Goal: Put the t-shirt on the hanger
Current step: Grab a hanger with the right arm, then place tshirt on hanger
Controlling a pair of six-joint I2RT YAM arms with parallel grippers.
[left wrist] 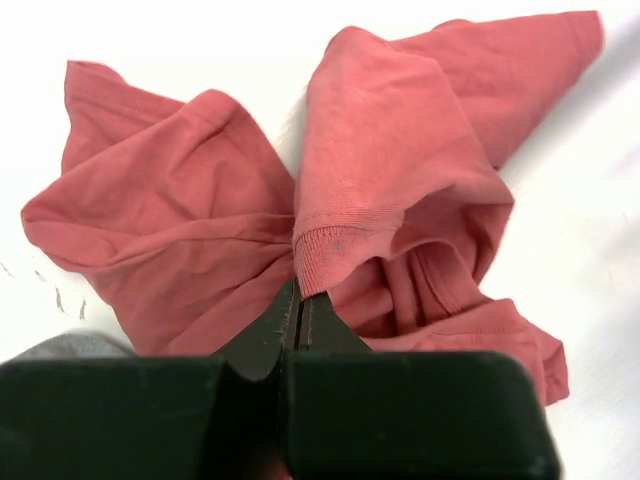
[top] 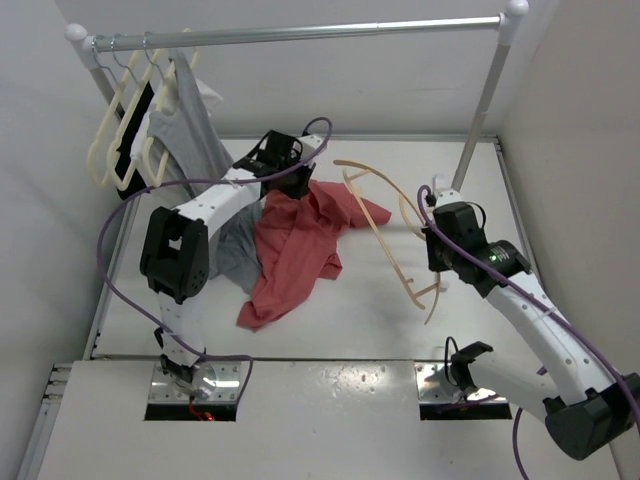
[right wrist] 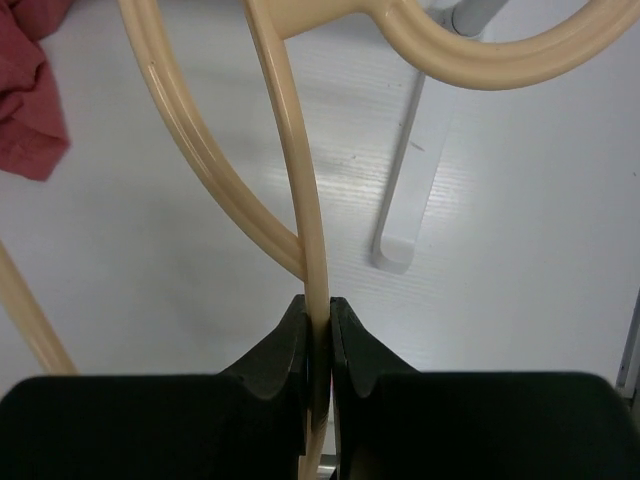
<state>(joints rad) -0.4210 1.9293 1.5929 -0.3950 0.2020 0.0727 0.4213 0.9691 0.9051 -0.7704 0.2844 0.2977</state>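
Note:
The salmon-red t-shirt point(top: 300, 245) lies crumpled on the white table, left of centre. My left gripper point(top: 284, 190) reaches over its far edge. In the left wrist view the gripper point(left wrist: 300, 296) is shut on the ribbed collar edge of the t-shirt point(left wrist: 380, 170), which bunches up around the fingertips. The pale beige hanger point(top: 385, 225) is held tilted above the table, right of the shirt and apart from it. My right gripper point(top: 432, 215) is shut on one thin arm of it. In the right wrist view that gripper point(right wrist: 318, 305) pinches the hanger point(right wrist: 290, 150).
A grey t-shirt point(top: 235, 255) lies under the red one's left side. A metal clothes rack point(top: 300, 33) spans the back, with cream hangers and grey and black clothes point(top: 150, 120) at its left end. Its right post point(top: 480, 110) and foot point(right wrist: 400, 240) stand behind the hanger.

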